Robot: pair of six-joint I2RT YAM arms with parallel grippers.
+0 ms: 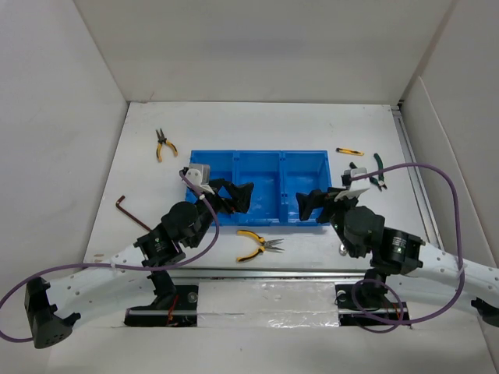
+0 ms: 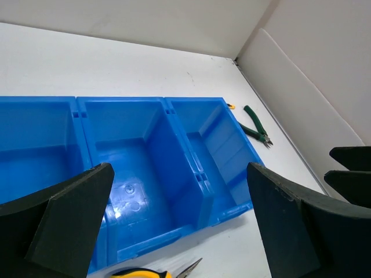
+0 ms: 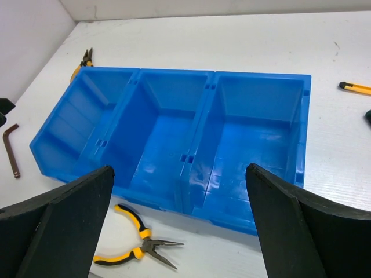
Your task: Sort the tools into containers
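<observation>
The blue three-compartment tray (image 1: 234, 153) (image 2: 122, 99) (image 3: 261, 75) lies mid-table, with all compartments bare. Yellow-handled pliers (image 1: 257, 243) (image 2: 142, 273) (image 3: 134, 242) lie just in front of it. A second yellow pair (image 1: 161, 145) (image 3: 84, 59) rests at the far left. Right of the tray are the green-handled pliers (image 1: 379, 173) (image 2: 255, 125) and a yellow-and-black stick tool (image 1: 349, 151) (image 3: 355, 87). A dark hex key (image 1: 127, 209) (image 3: 10, 148) lies to the left. My left gripper (image 1: 236, 196) (image 2: 179, 174) hovers open over the tray's front left. My right gripper (image 1: 310, 204) (image 3: 179, 169) hovers open at its front right.
White walls enclose the table on the left, back and right. A metal rail (image 1: 413, 179) runs along the right side. Purple cables (image 1: 437, 175) loop over both arms. A small silver piece (image 1: 343, 250) lies by the right arm near the front edge.
</observation>
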